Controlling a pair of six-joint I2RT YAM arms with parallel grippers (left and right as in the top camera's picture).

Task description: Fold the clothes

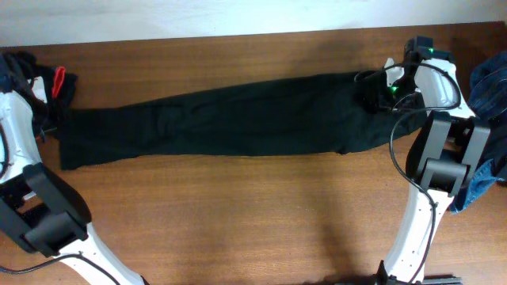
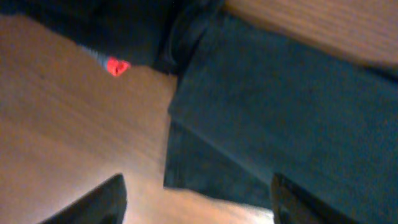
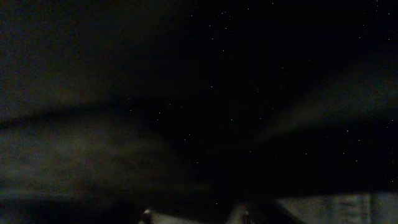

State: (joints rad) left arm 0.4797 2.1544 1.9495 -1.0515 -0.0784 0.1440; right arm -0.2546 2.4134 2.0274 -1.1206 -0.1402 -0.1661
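Observation:
The clothes here are long black jeans [image 1: 230, 119] lying stretched out flat across the table, legs to the left and waist to the right. My left gripper [image 2: 198, 180] hovers open over the leg hems [image 2: 211, 168]; its two dark fingers [image 2: 99, 202] stand wide apart and hold nothing. My right gripper [image 1: 382, 87] sits at the waist end, low over the dark fabric [image 3: 205, 93]. Its fingertips [image 3: 147, 216] stand apart at the bottom edge of the very dark right wrist view, and nothing shows between them.
A heap of black clothing with a red tag [image 1: 59, 79] lies at the far left, just beyond the leg ends; the tag [image 2: 117, 66] also shows in the left wrist view. Blue denim [image 1: 485, 83] hangs at the table's right edge, beside the right arm.

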